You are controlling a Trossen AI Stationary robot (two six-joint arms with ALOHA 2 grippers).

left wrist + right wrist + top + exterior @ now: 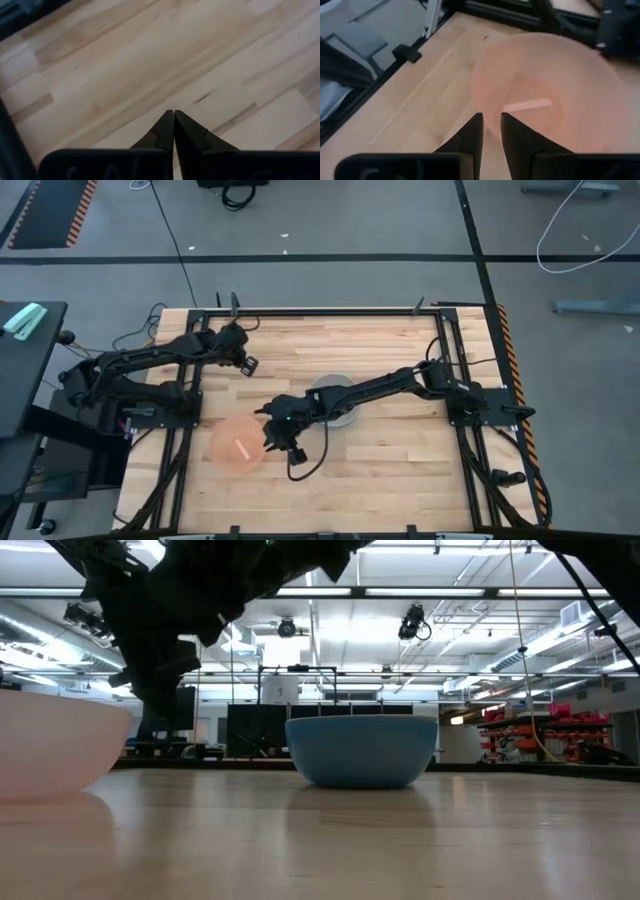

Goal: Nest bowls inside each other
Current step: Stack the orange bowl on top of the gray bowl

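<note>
The translucent pink-orange bowl [237, 446] [555, 95] [50, 750] stands on its base on the wood, near the table's near-left part. My right gripper [279, 437] [491, 125] hovers at the rim on its right side, fingers a narrow gap apart, one on each side of the rim line. A blue bowl [362, 750] stands upright mid-table. From above, a pale grey round bowl [330, 388] shows there under my right arm; whether the two are nested I cannot tell. My left gripper [248, 365] [173, 117] waits shut over the far left boards. My right gripper comes slanting down from the table's right at the pink bowl's rim [482, 107]. Its fingertips stand on either side of that rim. Whether they touch it I cannot tell. The bowl rests on the table.
Black frame rails [450, 350] run along the table's left, right and far sides. My right arm [390, 385] stretches across the middle above the mid-table bowl. Bare wood lies along the near edge [400, 490].
</note>
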